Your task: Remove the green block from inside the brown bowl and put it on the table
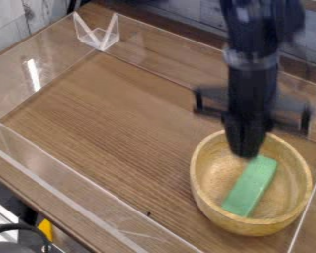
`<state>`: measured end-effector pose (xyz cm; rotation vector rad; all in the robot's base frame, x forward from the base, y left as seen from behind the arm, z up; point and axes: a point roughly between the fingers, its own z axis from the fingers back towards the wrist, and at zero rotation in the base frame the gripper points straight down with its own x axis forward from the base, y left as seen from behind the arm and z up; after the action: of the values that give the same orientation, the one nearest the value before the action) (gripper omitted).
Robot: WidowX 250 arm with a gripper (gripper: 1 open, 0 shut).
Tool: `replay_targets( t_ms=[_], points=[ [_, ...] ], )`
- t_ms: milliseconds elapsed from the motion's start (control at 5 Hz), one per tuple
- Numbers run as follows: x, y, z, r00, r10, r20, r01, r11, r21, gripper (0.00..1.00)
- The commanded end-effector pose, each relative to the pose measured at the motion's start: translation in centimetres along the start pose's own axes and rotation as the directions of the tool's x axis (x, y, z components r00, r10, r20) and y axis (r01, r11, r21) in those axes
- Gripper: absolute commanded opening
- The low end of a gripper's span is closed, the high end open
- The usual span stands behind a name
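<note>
The green block (251,188) lies flat inside the brown bowl (204,188), running from the bowl's middle toward its near rim. My gripper (248,150) hangs above the bowl's far side, pointing down and blurred by motion. Its fingers are shut into one narrow tip. That tip sits just above the far end of the block, and the blur hides whether the two touch. The block rests on the bowl's floor and does not look lifted. The bowl stands on the table (121,119) at the near right.
Low clear acrylic walls (42,59) border the wood-grain tabletop. A small clear stand (98,32) sits at the far left corner. The black arm (260,40) rises from the gripper to the top edge.
</note>
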<state>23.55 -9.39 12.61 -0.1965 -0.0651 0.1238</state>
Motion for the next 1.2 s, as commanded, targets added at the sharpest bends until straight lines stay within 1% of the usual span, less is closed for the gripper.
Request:
replay_targets(
  t_ms=[0, 200, 400, 600, 1000],
  points=[
    [1.3, 0.6, 4.6, 0.998, 0.017, 0.068, -0.013, 0.999, -0.052, 0.0],
    [1.1, 1.9, 4.9, 0.998, 0.043, 0.055, -0.04, 0.998, -0.046, 0.0],
    [0.6, 1.9, 3.9, 0.998, 0.047, 0.031, -0.045, 0.998, -0.034, 1.0],
    [0.0, 1.9, 2.8, 0.999, 0.054, 0.005, -0.054, 0.998, -0.022, 1.0],
    [-0.7, 0.4, -0.5, 0.999, 0.041, -0.011, -0.041, 0.999, -0.002, 1.0]
  ],
)
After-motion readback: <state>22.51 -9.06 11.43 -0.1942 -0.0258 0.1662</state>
